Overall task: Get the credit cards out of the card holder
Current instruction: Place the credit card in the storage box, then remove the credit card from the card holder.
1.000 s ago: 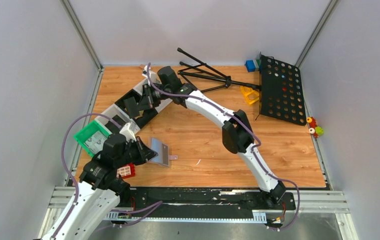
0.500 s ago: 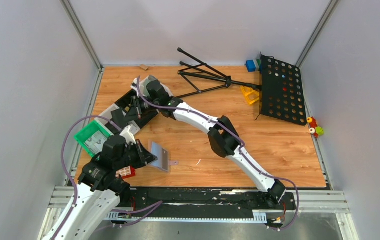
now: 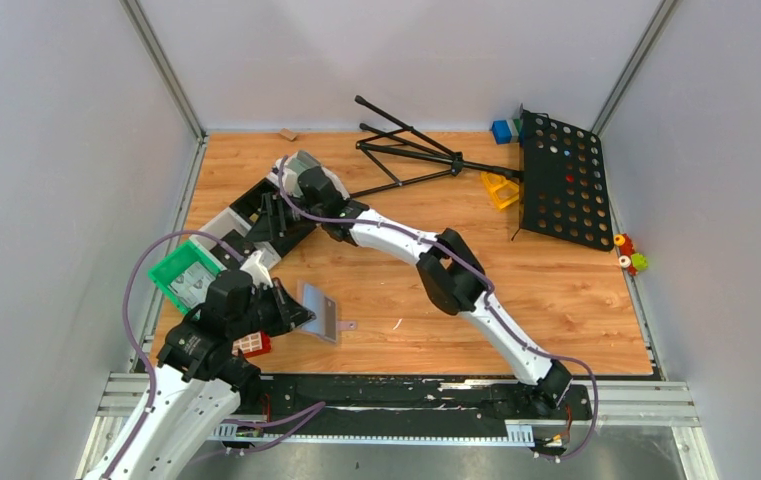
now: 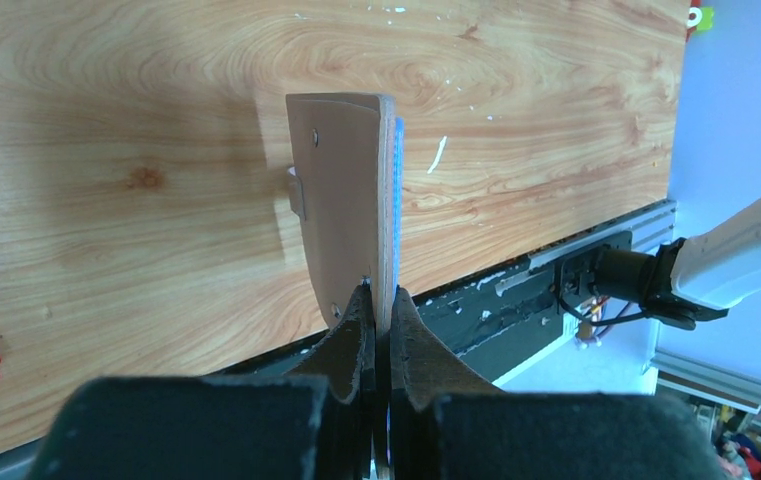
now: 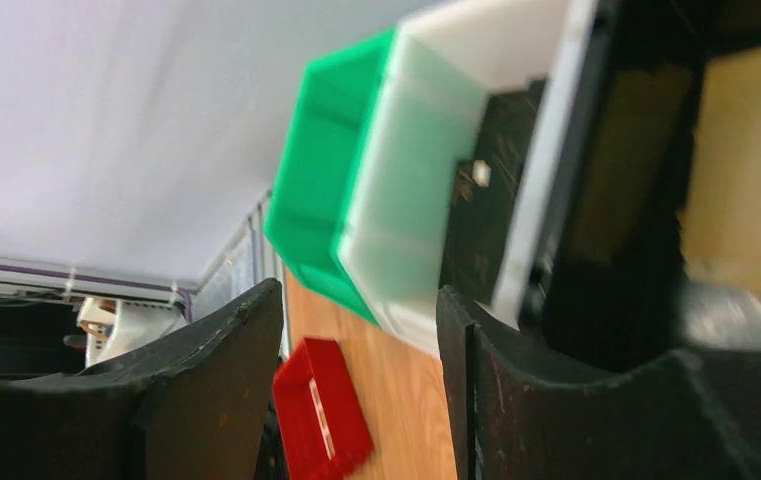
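Note:
My left gripper (image 3: 294, 310) is shut on the card holder (image 3: 320, 313) and holds it up on edge above the wooden table near the front left. The left wrist view shows the holder's tan back (image 4: 341, 200) with a thin blue edge, pinched between the fingertips of that gripper (image 4: 381, 300). My right gripper (image 3: 272, 216) hangs over the row of bins at the left. It (image 5: 361, 300) is open with nothing between its fingers. A black credit card (image 5: 476, 215) with a small pale mark lies in the white bin (image 5: 411, 190).
A green bin (image 3: 184, 272), the white bin (image 3: 224, 225) and a black bin (image 3: 261, 198) stand in a diagonal row at the left. A red brick (image 3: 252, 343) lies by the left arm. A black tripod (image 3: 406, 150) and a perforated black board (image 3: 561, 180) occupy the back right.
The right arm swung left and down over the bins, and its jaws opened. The black card it carried is no longer between them. The left gripper kept its hold on the card holder.

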Action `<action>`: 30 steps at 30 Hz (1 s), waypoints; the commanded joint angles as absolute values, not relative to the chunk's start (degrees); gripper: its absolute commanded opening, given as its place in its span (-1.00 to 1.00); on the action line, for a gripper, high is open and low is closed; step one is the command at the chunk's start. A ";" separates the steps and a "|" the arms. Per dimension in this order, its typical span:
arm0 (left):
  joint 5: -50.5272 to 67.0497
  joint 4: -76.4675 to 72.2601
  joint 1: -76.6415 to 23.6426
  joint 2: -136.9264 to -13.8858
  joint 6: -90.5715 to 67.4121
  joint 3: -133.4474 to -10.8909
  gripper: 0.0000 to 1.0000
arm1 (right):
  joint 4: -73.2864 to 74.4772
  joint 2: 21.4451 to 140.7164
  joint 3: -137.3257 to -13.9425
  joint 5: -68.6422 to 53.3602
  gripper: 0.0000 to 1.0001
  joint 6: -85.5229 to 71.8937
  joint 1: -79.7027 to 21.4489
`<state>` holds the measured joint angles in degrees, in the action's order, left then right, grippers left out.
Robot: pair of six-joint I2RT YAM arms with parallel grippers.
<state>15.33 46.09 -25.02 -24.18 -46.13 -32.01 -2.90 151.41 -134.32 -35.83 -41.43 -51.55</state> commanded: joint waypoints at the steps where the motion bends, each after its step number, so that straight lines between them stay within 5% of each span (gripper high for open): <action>1: 16.88 41.08 -25.05 -24.01 -46.26 -32.52 -1.00 | -5.58 136.78 -122.06 -33.22 0.16 -35.49 -50.34; 9: 19.53 36.32 -25.05 -24.33 -46.45 -30.38 -1.00 | -7.81 110.27 -88.32 -23.31 0.30 -30.07 -49.81; 16: 23.55 29.44 -25.21 -24.26 -48.93 -28.74 -1.00 | -3.02 90.02 -65.91 -14.77 0.99 -28.23 -49.66; 30: 30.54 6.67 -26.60 -27.60 -57.98 -24.81 -1.00 | 1.69 51.28 -35.62 -11.94 0.96 -36.08 -49.66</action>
<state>26.55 19.77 -25.91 -25.93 -53.65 -25.52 2.07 57.67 -40.66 -13.08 -31.46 -49.67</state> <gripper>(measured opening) 0.046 0.982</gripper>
